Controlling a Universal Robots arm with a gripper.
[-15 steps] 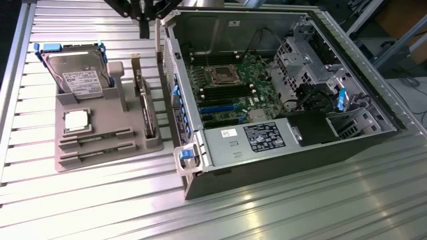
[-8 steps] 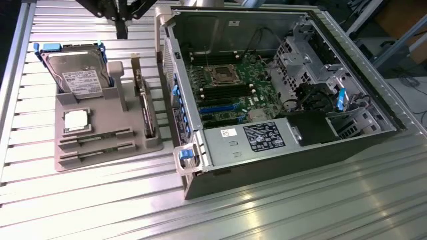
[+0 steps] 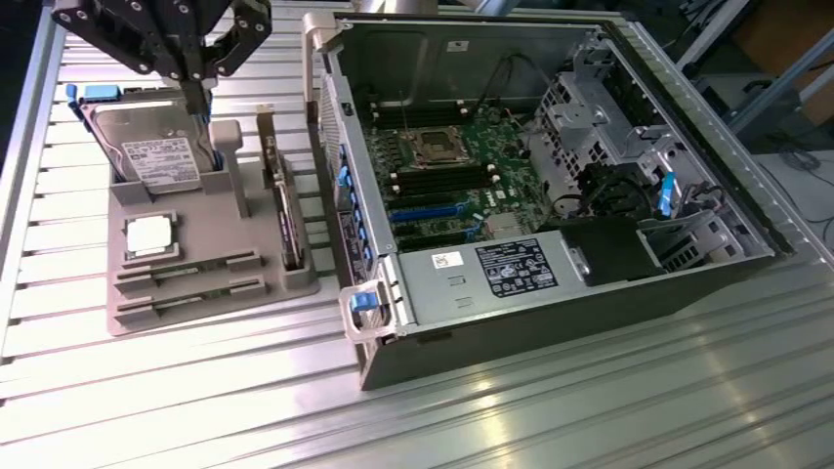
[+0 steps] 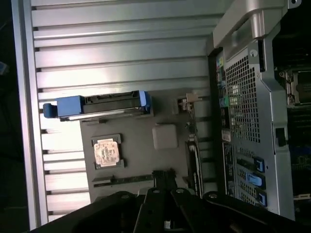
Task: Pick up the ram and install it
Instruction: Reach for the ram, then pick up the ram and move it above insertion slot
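gripper was closed, empty, poised above hard drive, well apart from ram. ram sat in slot at near end of fixture tray. long axis ran across exterior view, left to right. judged good approach: centre over stick mid-length, jaws square across thin faces, descent straight.
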